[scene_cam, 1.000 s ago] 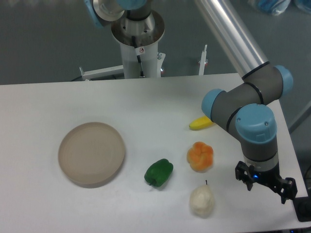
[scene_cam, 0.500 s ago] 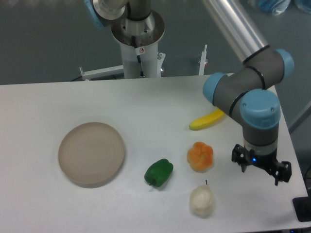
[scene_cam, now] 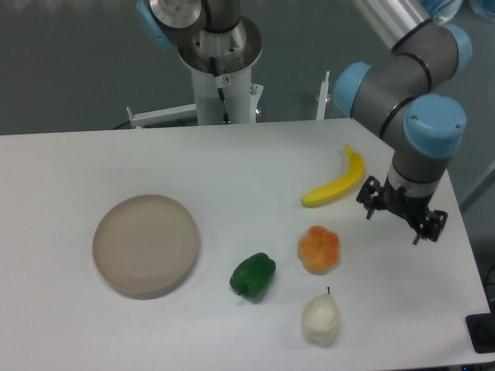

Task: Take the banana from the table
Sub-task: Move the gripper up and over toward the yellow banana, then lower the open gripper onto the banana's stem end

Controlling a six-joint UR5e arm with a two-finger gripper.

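Your claw hangs open and empty over the table, and you'll find the banana lying flat just to its left, close beside it but not touching.

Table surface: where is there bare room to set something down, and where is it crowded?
Bare table: the strip behind and left of the plate, and the middle stretch between plate and banana. Crowded: the right side, where banana, orange fruit, green pepper, white pear and gripper sit close.
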